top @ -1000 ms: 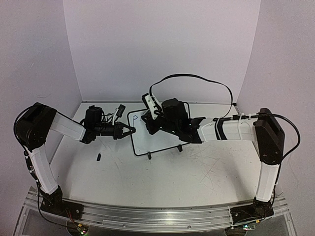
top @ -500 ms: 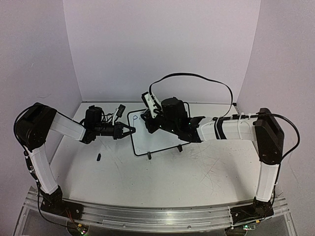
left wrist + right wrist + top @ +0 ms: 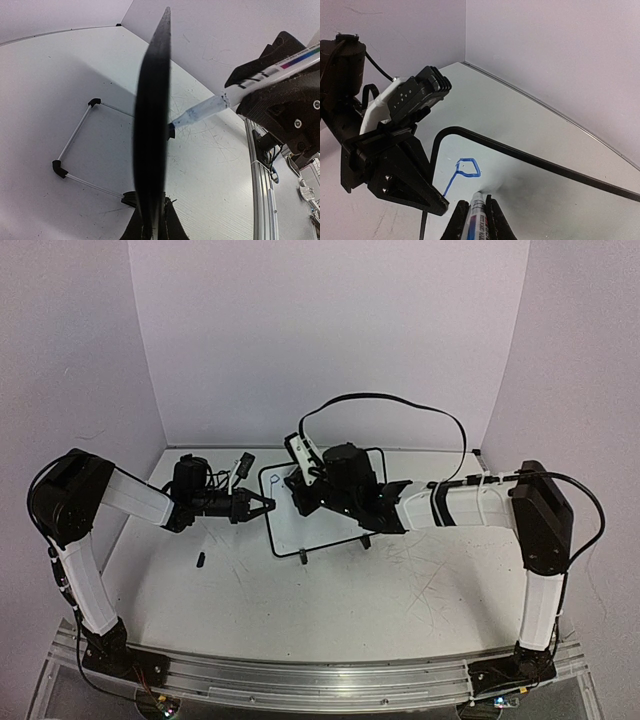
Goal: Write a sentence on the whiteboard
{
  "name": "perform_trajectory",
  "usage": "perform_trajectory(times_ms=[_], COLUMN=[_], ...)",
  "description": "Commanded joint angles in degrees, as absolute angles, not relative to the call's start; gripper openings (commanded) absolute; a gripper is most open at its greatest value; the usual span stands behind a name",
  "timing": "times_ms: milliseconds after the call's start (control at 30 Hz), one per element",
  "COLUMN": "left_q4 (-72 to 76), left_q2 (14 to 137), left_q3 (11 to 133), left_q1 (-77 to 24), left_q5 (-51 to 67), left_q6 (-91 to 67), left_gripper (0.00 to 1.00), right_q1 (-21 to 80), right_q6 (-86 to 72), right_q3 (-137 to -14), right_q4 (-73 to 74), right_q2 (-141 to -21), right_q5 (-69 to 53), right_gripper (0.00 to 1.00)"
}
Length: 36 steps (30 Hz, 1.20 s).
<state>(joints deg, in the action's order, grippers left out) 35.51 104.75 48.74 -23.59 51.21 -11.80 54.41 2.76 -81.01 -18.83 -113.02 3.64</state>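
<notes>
The whiteboard (image 3: 318, 530) stands tilted at mid-table on two black feet. My left gripper (image 3: 268, 505) is shut on its left frame edge; in the left wrist view the frame (image 3: 152, 125) runs up as a dark blurred band from between the shut jaws of the left gripper (image 3: 154, 227). My right gripper (image 3: 476, 212) is shut on a blue marker (image 3: 477, 220), whose tip touches the whiteboard (image 3: 535, 195) just below and right of a blue letter P (image 3: 466, 171), the only part of the sentence showing. From the left wrist, the marker (image 3: 260, 75) slants down to the board.
A small black cap (image 3: 200, 560) lies on the table left of the board. A black cable (image 3: 400, 400) loops above the right arm. A thin rod frame with black corners (image 3: 75, 145) lies on the table behind the board. Walls close the back and sides.
My right gripper with the marker has shifted slightly left over the board. The left arm and the board have not moved.
</notes>
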Motion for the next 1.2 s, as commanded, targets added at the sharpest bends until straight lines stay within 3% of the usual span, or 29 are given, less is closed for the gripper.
perform_trajectory(times_ms=[0,1167], left_q4=[33.2,32.8], left_q2=[103.1,103.0], left_q3=[50.3,50.4], left_q1=[-23.2,-23.2], left_q5=[46.1,46.1], left_q6=[-9.6,-9.5], left_gripper=[0.00,0.00], right_q1=[54.6,55.1], right_q6=[2.9,2.7], right_q3=[-83.1,-80.7], right_q4=[-20.5,-17.5], right_q2=[-113.9,-113.4], right_q5=[5.0,4.0], right_gripper=[0.00,0.00])
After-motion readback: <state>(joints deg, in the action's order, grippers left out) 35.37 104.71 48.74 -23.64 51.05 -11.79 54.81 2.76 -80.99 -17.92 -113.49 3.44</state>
